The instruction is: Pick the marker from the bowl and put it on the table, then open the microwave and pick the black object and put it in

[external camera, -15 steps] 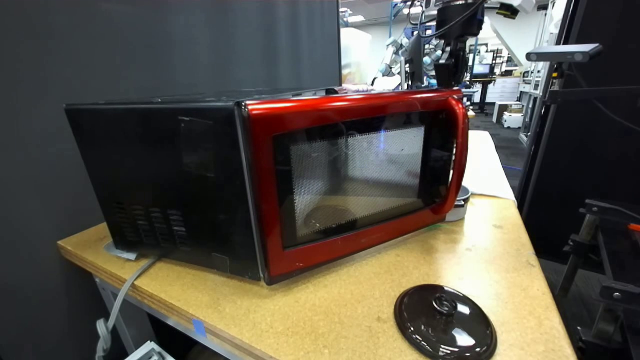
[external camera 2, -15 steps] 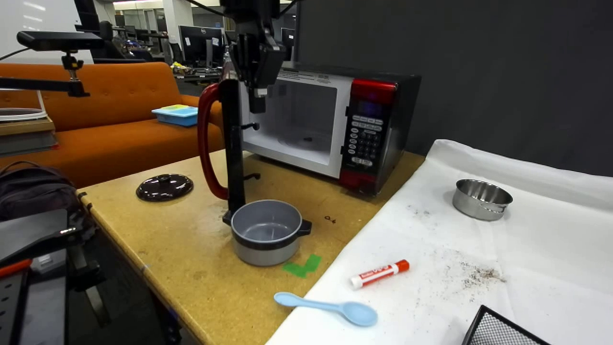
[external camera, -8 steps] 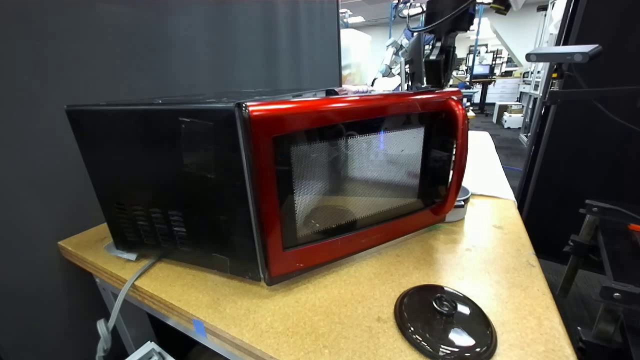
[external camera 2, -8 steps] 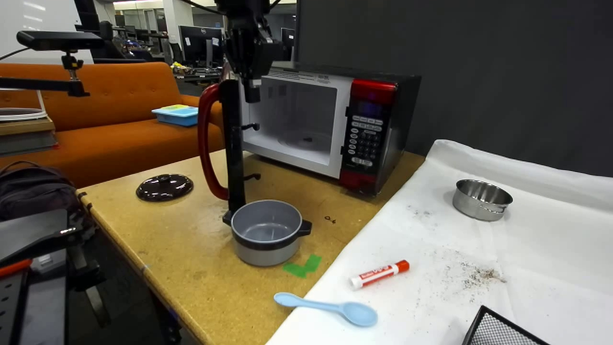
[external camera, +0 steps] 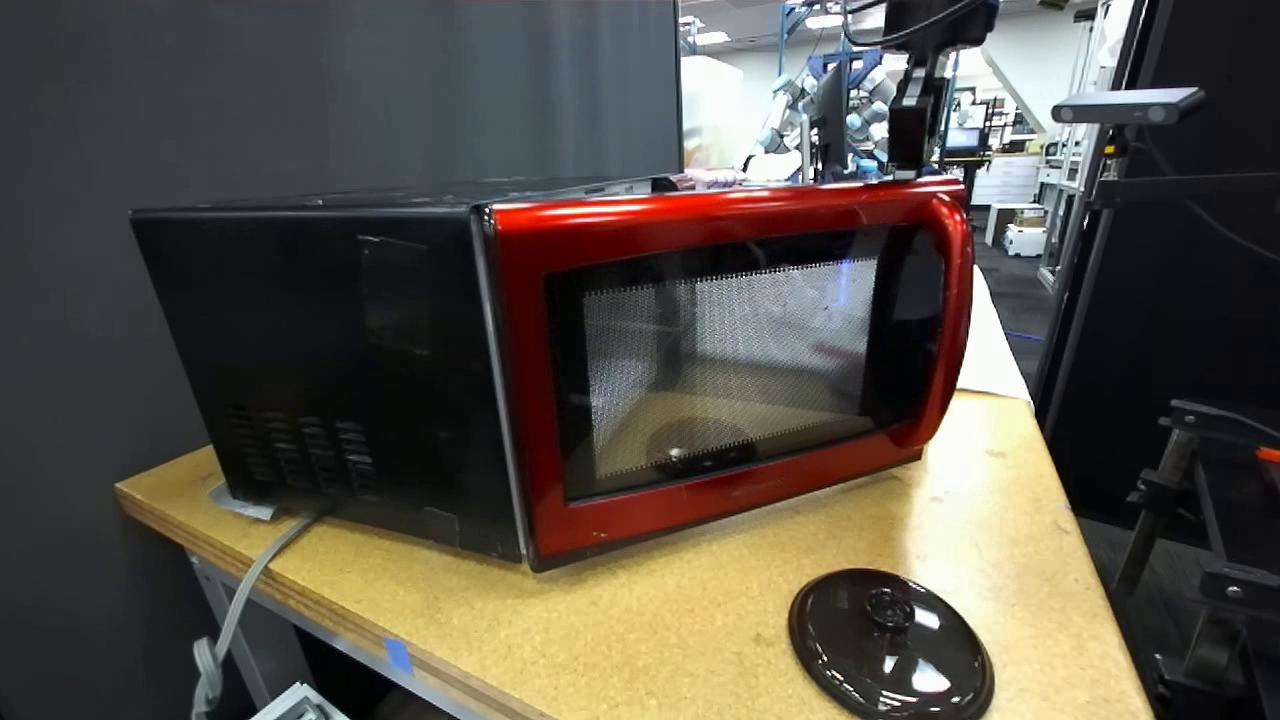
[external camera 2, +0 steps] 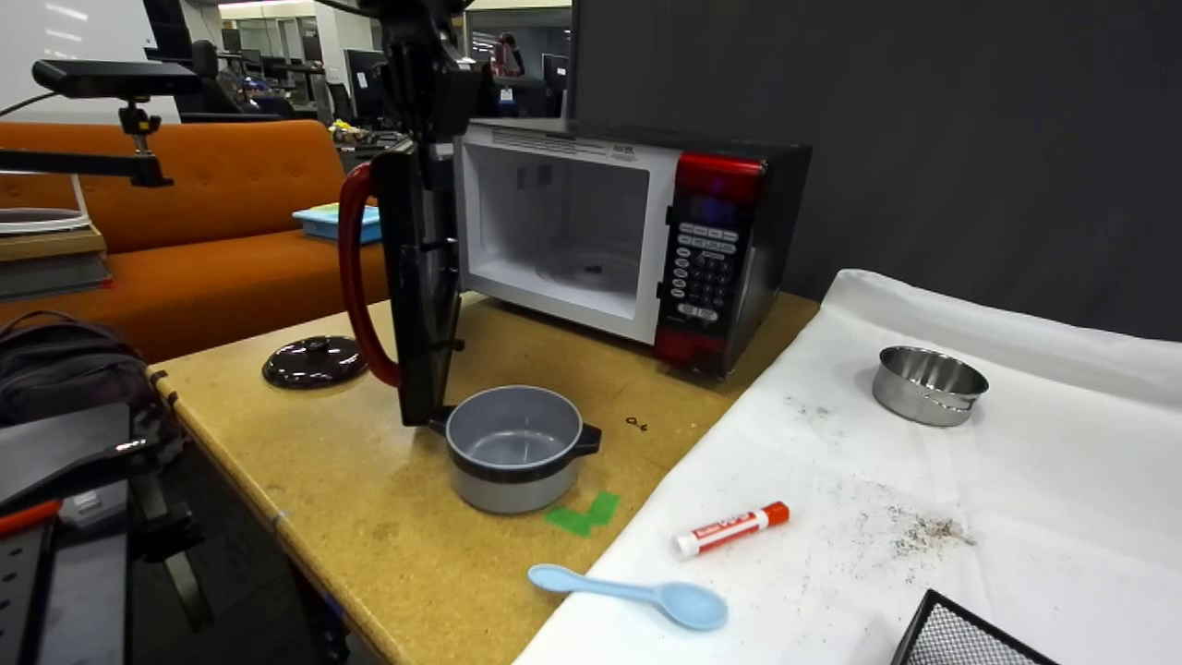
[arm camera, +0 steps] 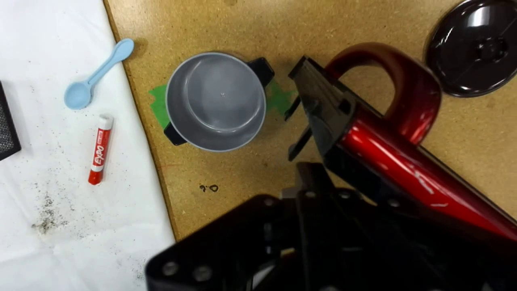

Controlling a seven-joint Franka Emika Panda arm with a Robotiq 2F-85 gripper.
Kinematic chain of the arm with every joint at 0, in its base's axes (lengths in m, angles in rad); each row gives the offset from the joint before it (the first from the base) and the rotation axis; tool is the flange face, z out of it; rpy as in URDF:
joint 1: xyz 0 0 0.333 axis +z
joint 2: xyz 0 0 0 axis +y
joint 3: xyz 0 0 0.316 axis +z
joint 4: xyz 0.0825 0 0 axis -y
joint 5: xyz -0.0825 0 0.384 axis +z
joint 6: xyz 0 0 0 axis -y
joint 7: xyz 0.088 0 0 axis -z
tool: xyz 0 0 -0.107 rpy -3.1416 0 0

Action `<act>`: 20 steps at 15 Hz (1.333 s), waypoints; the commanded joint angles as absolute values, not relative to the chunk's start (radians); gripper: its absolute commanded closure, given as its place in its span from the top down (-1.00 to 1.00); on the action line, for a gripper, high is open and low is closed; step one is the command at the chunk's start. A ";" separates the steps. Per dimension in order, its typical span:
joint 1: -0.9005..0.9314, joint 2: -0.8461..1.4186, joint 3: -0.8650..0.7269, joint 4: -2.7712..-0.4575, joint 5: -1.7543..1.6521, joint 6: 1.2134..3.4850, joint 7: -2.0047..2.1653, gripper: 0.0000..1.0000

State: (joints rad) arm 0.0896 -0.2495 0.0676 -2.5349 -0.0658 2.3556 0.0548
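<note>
The red-fronted microwave (external camera 2: 706, 268) has its door (external camera: 760, 350) swung open, and its white cavity shows. My gripper (arm camera: 317, 173) looks shut and empty. It points down beside the door's inner face, near the top of its free edge; I cannot tell whether it touches. It also shows in both exterior views (external camera: 908, 170) (external camera 2: 436, 174). The red and white marker (external camera 2: 732, 529) lies on the white cloth, also in the wrist view (arm camera: 100, 149). The silver bowl (external camera 2: 931, 392) stands on the cloth. The table (external camera: 700, 610) is tan wood. No small black block shows; it is out of view or hidden.
A grey pot (external camera 2: 517, 485) with black handles stands close by the door's free edge. A dark round lid (external camera: 890, 645) lies on the table. A blue spoon (external camera 2: 688, 605) and a black mesh container (external camera 2: 965, 637) are on the white cloth (external camera 2: 1062, 462).
The door has swung wider open. My gripper moves with it, leftward in the exterior view facing the cavity. The pot is now hidden behind the door in the exterior view facing the door's outside.
</note>
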 commanded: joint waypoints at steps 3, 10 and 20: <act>0.113 -0.350 0.068 -2.654 -0.013 2.350 -0.021 -1.00; 0.205 -0.431 0.108 -2.733 -0.009 2.341 -0.080 -1.00; 0.179 -0.389 0.073 -2.691 -0.017 2.367 -0.101 -1.00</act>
